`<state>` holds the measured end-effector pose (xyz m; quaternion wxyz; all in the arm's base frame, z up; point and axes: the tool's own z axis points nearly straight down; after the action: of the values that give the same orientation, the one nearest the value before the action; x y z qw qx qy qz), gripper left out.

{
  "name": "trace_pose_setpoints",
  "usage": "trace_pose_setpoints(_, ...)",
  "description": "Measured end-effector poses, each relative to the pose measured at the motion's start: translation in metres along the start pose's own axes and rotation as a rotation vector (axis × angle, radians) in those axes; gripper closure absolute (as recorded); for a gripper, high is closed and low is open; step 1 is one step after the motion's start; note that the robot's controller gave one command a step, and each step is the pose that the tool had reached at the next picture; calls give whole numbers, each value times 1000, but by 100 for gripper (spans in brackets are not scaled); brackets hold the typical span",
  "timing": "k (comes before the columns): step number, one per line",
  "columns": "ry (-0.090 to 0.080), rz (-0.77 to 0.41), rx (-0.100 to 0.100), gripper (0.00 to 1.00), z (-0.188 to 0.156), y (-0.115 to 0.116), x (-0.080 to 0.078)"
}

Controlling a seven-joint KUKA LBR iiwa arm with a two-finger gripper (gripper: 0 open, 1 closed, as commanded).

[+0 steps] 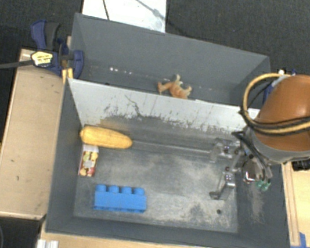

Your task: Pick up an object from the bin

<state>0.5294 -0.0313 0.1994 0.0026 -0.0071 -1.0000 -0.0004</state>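
Note:
My gripper hangs low over the bare floor at the right end of the bin, with no loose thing beneath it. The nearest thing is a blue toy brick with studs on top, lying flat near the front wall, well to the gripper's left. Farther left, a yellow corn cob lies along the left part of the back wall. A small printed packet lies just below the cob against the left wall.
A small tan toy animal sits up on the ledge behind the bin's back wall. The arm with its orange cover and cables comes in over the bin's right rim. Bare floor stretches between the gripper and the things at the left.

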Motion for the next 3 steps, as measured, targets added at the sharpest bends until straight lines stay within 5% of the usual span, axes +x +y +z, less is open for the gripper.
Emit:
trace_pose_setpoints(1,-8,-1,1,0,-4,0,-2)
trace_pose_setpoints(2,-6,-48,1,0,-19,-2,32)
trace_pose_setpoints(3,-8,-85,1,0,-44,-11,46)
